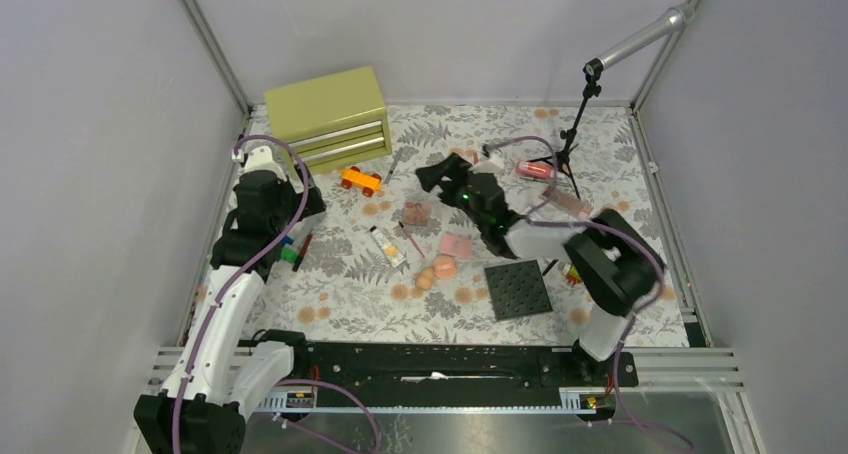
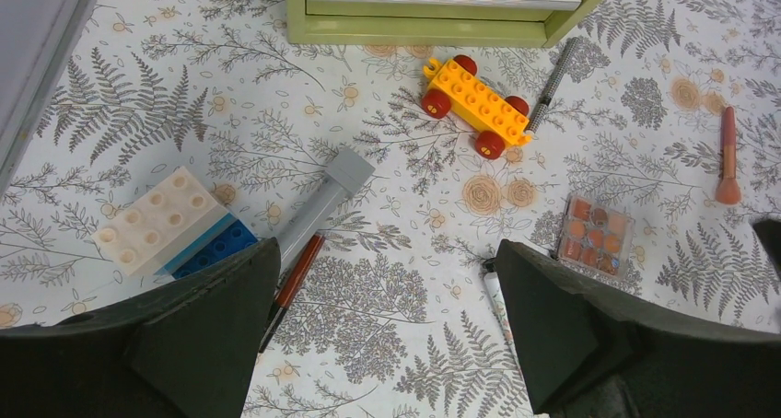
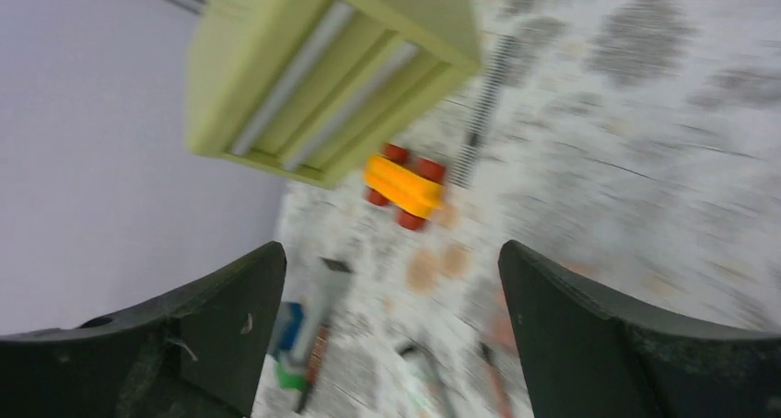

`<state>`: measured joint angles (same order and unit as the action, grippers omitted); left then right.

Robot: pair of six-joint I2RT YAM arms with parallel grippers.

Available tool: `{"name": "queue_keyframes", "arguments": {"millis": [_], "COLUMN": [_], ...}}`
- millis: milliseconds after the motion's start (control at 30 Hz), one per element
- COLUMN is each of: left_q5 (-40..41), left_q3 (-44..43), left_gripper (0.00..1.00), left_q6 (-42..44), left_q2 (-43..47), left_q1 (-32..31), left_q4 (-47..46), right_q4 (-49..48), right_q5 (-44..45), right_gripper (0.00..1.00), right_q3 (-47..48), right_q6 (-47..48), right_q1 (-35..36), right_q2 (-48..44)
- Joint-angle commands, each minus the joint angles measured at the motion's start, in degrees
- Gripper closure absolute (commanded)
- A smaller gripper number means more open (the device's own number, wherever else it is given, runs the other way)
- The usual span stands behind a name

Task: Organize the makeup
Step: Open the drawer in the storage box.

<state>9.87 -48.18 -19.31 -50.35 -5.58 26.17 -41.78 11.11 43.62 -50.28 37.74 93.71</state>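
Makeup lies scattered mid-table: two peach sponges (image 1: 437,271), a pink square compact (image 1: 456,244), a cream tube with black cap (image 1: 387,246), an eyeshadow palette (image 1: 416,213) and a pink-red tube (image 1: 535,170). My left gripper (image 1: 300,206) is open and empty above the cloth. In the left wrist view it (image 2: 387,252) hangs between a red-brown pencil (image 2: 295,280) and the cream tube (image 2: 497,294), with the palette (image 2: 594,234), a brush (image 2: 728,156) and a thin dark pencil (image 2: 551,87) beyond. My right gripper (image 1: 432,172) is open and empty above the palette; its wrist view (image 3: 391,252) is blurred.
A yellow-green drawer chest (image 1: 325,119) stands at the back left, drawers shut. An orange toy car (image 1: 360,180) sits before it. White and blue blocks (image 2: 166,220) and a grey tube (image 2: 322,202) lie left. A dark studded plate (image 1: 518,289) and a microphone stand (image 1: 572,139) are on the right.
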Motion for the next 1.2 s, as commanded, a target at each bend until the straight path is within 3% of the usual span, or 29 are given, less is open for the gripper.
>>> {"name": "queue_keyframes", "arguments": {"millis": [0, 67, 233, 500, 700, 1167], "left_q5": [0.73, 1.31, 3.70, 4.50, 4.16, 2.46], "left_q3": [-1.47, -1.59, -1.84, -2.35, -2.44, -2.44], "left_gripper": [0.01, 0.01, 0.01, 0.01, 0.01, 0.01], "left_q6": [0.08, -0.27, -3.50, -5.74, -5.31, -4.52], "left_q2": [1.18, 2.21, 3.84, 4.23, 4.55, 4.53], "left_q1": [-0.30, -0.30, -0.30, -0.30, -0.29, -0.30], "left_q4": [-1.43, -1.28, -1.59, -1.30, -1.30, -1.30], "right_q4": [-26.09, -31.47, -27.61, -19.98, -14.81, -5.76], "right_q5": [4.11, 4.75, 6.16, 9.18, 10.60, 13.14], "right_gripper": [0.12, 0.16, 0.16, 0.24, 0.33, 0.40], "right_q3": [13.91, 21.38, 40.50, 60.21, 69.40, 83.31], "right_q6": [-8.06, -8.79, -12.49, -15.83, -15.66, -17.72], "right_q1": [5.35, 7.57, 10.75, 11.31, 11.30, 11.24], "right_q2": [17.52, 25.73, 40.77, 52.40, 57.49, 65.21]}}
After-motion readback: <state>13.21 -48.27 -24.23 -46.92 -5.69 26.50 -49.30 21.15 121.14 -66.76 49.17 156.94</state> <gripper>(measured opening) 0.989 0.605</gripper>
